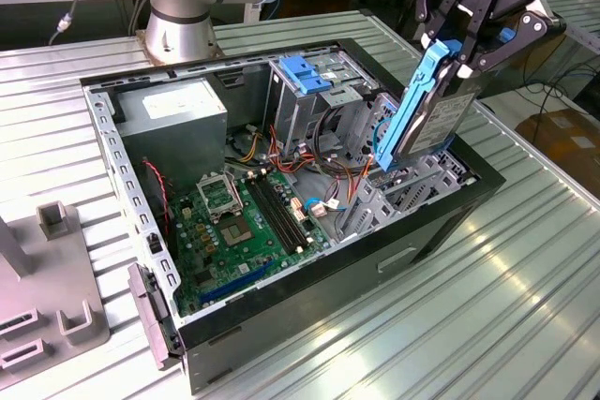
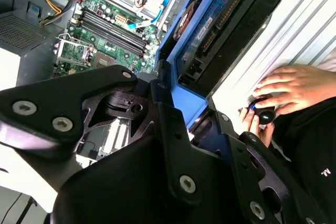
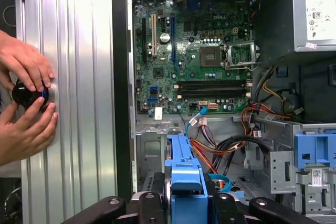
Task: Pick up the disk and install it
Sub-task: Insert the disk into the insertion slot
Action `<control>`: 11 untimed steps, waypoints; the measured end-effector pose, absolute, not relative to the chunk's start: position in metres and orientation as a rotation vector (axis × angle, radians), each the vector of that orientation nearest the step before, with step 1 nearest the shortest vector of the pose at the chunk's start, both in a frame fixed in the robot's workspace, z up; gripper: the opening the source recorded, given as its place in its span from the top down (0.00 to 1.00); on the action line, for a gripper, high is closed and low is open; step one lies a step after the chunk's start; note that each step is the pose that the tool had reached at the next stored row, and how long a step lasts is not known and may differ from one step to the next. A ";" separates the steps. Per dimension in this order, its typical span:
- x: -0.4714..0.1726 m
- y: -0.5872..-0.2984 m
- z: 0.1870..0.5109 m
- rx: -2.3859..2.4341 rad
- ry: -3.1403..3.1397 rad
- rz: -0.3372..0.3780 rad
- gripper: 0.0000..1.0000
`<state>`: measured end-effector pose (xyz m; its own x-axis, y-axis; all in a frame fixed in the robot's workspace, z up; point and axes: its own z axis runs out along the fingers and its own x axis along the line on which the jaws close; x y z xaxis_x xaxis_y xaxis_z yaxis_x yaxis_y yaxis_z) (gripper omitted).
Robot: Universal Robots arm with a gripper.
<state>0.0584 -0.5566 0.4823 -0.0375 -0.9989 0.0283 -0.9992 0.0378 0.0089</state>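
Note:
The disk [image 1: 433,128], a silver-grey drive in blue carrier rails, hangs tilted over the open computer case [image 1: 441,222] at the exterior view's right. Its lower end reaches down among the bays and cables there; I cannot tell whether it touches them. My gripper [image 1: 461,55] is shut on the disk's upper end, with a black finger on each side. In the second wrist view the disk [image 2: 210,30] runs away from the gripper [image 2: 191,108] toward the case. In the first wrist view its blue rail [image 3: 186,174] sticks out from the gripper [image 3: 188,203] above the drive bay.
A green motherboard [image 1: 244,213] lies on the case floor, with a grey power supply [image 1: 173,114] behind it. A blue latch [image 1: 305,72] tops the metal drive cage. Red, yellow and black cables cross the middle. A person's hands [image 3: 26,103] hold a black knob on the ribbed table beside the case.

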 end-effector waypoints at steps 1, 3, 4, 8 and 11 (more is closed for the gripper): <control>0.058 -0.557 0.482 2.161 -2.244 0.021 0.63; 0.058 -0.557 0.482 2.161 -2.244 0.021 0.63; 0.059 -0.557 0.482 2.161 -2.244 0.021 0.63; 0.060 -0.557 0.481 2.161 -2.244 0.021 0.63; 0.061 -0.557 0.480 2.162 -2.243 0.021 0.63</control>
<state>0.0606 -0.5566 0.4799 -0.0365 -0.9989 0.0282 -0.9993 0.0368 0.0086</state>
